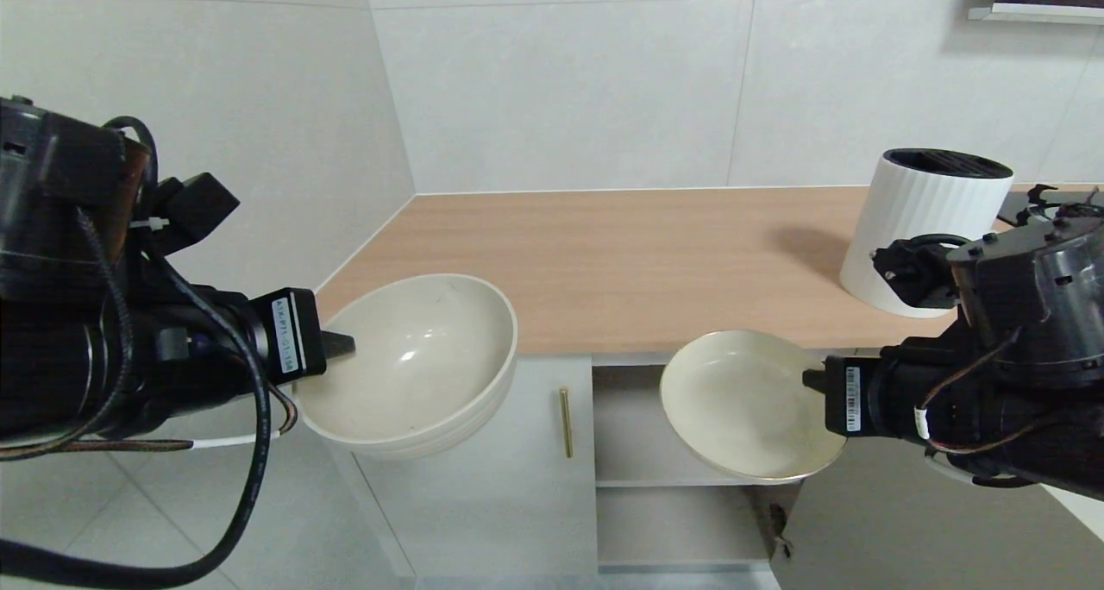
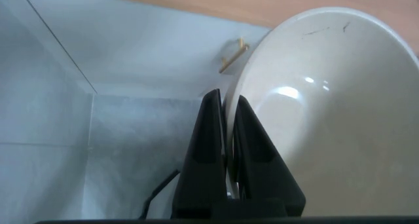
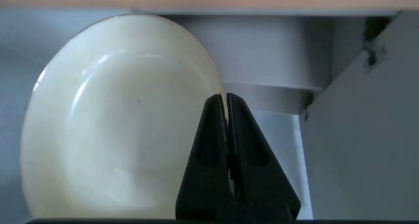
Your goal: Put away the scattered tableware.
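Head view: left fingers (image 1: 338, 345) pinch bowl (image 1: 423, 361), right fingers (image 1: 812, 379) plate (image 1: 742, 404); labels (image 1: 287, 334) unreadable.

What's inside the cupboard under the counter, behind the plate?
The open cupboard shows a pale shelf and its back wall. The plate, gripped by the right end effector, covers the right side of the upper space, so that part is hidden.

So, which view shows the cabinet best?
The head view: the cabinet shows two open shelves beside its closed door. The right wrist view shows one shelf behind the plate; the left wrist view, the door handle past the bowl.
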You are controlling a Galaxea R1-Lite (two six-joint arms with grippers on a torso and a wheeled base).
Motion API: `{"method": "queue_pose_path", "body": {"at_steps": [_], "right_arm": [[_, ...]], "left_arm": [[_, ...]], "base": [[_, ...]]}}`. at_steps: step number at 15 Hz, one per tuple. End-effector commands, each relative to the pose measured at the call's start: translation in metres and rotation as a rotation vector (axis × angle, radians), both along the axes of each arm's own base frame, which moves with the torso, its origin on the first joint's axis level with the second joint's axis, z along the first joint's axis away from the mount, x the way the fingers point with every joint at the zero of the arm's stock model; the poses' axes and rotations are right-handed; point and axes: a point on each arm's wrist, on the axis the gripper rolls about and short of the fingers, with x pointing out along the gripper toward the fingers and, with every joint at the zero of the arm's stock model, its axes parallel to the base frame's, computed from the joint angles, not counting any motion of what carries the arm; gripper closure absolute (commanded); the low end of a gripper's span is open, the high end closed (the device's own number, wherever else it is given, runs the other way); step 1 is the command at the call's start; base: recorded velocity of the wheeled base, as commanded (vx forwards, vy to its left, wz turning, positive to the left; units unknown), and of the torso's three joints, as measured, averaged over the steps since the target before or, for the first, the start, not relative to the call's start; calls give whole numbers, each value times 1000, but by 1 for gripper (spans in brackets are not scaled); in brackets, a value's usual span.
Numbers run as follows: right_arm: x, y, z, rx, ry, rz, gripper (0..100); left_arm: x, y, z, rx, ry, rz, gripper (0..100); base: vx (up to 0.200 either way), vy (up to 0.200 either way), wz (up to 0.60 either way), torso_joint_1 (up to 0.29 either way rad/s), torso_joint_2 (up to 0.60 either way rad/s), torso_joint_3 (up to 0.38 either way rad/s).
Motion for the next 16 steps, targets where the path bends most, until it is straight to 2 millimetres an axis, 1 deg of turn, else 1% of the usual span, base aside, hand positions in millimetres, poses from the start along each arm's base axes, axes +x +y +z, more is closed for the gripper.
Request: {"method": "queue_pose_path", "body": {"at_steps": [1,6,9,16], "right_arm": [[2,1,-4,-10,11,1,100],[3,3,-8,-24,24,3,100],[9,7,-17,-45,53,0,100],[15,11,-28,-74,78,-13,100]], "left_arm": [[2,-1,-2,4,10,1,100],[4,-1,-3,5,13,1,100],[4,-2,-3,6,15,1,100],[7,-3,-7,10,29,2,100]], "base": [[0,0,0,-129,349,217],[0,0,0,-163,460,288],[0,0,0,-154,476,323],[0,0,0,-106,453,346]]}}
